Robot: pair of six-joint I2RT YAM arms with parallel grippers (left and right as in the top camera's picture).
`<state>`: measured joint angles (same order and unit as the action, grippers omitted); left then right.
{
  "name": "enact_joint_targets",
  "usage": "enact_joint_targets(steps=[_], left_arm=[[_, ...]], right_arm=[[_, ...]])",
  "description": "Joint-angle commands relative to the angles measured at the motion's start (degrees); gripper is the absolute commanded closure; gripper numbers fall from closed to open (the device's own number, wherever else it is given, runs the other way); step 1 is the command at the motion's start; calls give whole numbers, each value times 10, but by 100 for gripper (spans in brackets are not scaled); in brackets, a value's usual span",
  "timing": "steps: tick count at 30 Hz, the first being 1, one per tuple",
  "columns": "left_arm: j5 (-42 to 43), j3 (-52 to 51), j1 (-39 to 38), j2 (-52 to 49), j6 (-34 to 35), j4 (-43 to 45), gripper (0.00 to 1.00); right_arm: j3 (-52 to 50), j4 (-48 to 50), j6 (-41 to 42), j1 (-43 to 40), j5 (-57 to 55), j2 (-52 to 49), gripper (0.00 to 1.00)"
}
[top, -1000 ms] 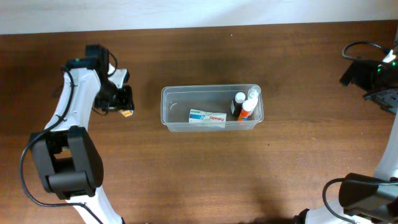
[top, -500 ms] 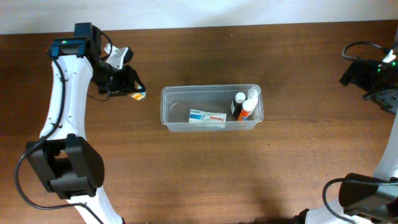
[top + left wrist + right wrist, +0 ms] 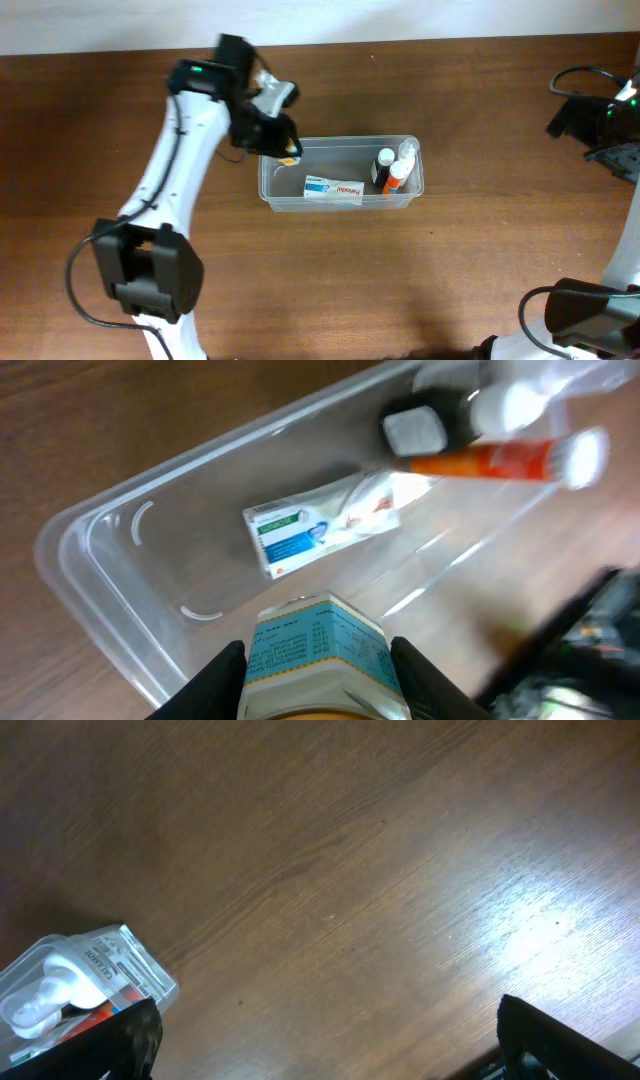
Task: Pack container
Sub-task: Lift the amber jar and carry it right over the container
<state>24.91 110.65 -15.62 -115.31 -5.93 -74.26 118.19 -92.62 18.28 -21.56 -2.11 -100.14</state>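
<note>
Hovering over the left end of the container (image 3: 268,192), the left gripper (image 3: 278,140) is pinched on a small box (image 3: 318,650) with a blue-and-white label. That clear container sits mid-table, long axis running left to right, and its bare left part lies directly below the held box. A white-and-blue tube (image 3: 315,532) lies mid-floor, with a white-capped black bottle (image 3: 384,160) and an orange bottle (image 3: 397,178) at the right end. The right gripper (image 3: 330,1045), spread wide and empty, is well apart, so the left arm is nearer. Print on box is too blurred to read
</note>
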Motion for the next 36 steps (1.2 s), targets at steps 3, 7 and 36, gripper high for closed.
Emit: enact_joint_targets(steps=[3, 7, 36], left_arm=[[-216, 13, -65, -1, 22, 6, 65], [-287, 6, -99, -2, 52, 21, 66], [-275, -147, -109, -28, 171, 146, 65]], right_arm=[[7, 1, 7, -3, -3, 3, 2], [7, 1, 7, -3, -3, 3, 1], [7, 1, 7, -3, -3, 3, 2]])
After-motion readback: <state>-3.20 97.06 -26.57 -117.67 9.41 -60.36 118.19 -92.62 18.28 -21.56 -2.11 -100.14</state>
